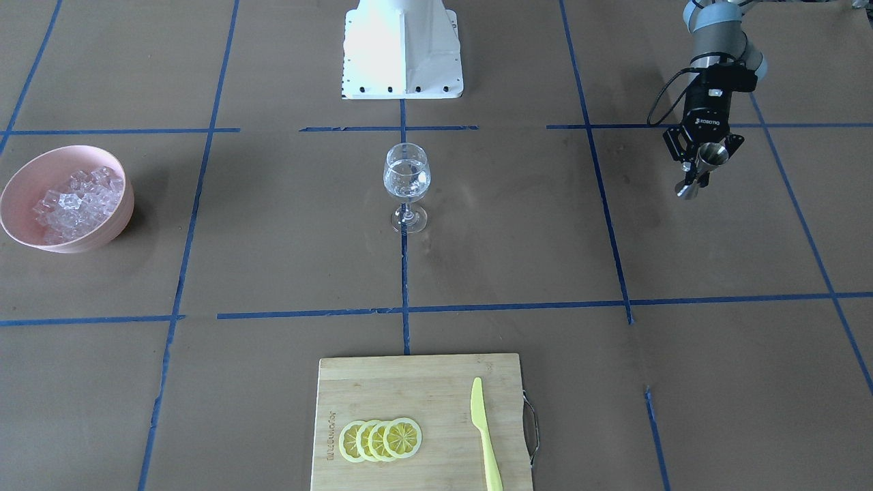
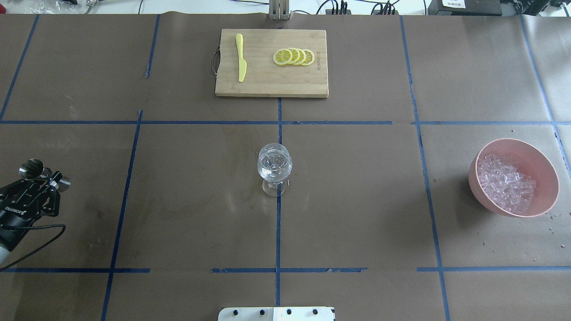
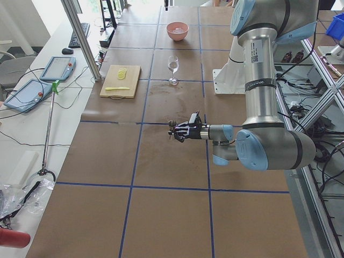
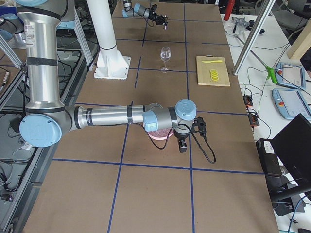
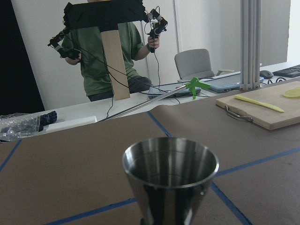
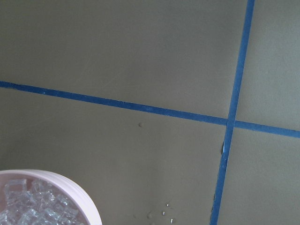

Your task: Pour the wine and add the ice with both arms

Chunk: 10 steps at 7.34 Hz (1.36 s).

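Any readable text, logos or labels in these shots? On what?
"ROBOTIQ": on the left gripper, which holds the jigger.
Engraved mark along the cutting board edge: too blurred to read.
Sticker on the left arm: too small to read.
Nothing else is legible.

Table [image 1: 273, 225]: brown paper, gridded with blue tape lines [image 1: 518, 305]. Bowl [image 1: 106, 235]: matte pink; ice [image 1: 75, 201] inside: clear, glassy. Stemmed glass [image 1: 406, 170]: transparent; wine [image 1: 406, 185] in it: colourless. Cutting board [image 1: 423, 389]: pale wood grain. Lemon slices [image 1: 380, 440]: yellow, paler rims. Knife [image 1: 484, 429]: yellow-green. Jigger [image 1: 711, 157]: polished silver. Left gripper [image 2: 48, 177]: black, white lettering. Left arm [image 1: 716, 41]: silver-grey, pale blue caps. Pedestal [image 1: 402, 54]: white.
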Tool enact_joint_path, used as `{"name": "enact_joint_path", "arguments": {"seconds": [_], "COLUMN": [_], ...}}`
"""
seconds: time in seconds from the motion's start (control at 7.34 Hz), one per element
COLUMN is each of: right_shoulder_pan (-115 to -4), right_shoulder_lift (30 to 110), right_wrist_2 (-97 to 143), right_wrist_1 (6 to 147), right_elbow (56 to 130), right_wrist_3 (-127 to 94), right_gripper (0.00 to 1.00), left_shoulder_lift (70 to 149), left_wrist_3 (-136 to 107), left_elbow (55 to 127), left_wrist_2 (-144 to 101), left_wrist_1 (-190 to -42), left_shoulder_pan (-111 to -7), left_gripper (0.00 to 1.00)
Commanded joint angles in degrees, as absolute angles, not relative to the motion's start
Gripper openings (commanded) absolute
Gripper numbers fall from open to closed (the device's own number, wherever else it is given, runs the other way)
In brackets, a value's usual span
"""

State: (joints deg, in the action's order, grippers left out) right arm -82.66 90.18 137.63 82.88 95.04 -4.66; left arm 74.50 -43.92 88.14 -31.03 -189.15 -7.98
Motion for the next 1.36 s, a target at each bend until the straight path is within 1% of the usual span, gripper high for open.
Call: {"name": "enact_joint_path", "arguments": {"seconds": [0.0,0.54,1.23], "right_shoulder_pan": [-82.7,-82.7,-82.7], "right_shoulder_lift": [90.2,90.4,90.7], "right_wrist_2": [137.6,137.6,137.6], "right_wrist_1": [82.9,82.9,82.9], "right_elbow": [95.1,95.4,96.0], "right_wrist_3": [-4.7,-4.7,-4.7], "right_gripper": [1.00,1.00,1.00], "left_shoulder_lift": [75.1,77.0,77.3], "left_wrist_3": [-44.2,-47.3,-50.3], "left_elbow": [87.7,85.4,85.2], "left_wrist_2": [-30.9,-29.9,-30.3], "left_wrist_1": [-189.0,-189.1,-189.1], "left_shoulder_pan": [-6.2,-5.6,-3.3], "left_gripper": [0.00,0.00,0.00]}}
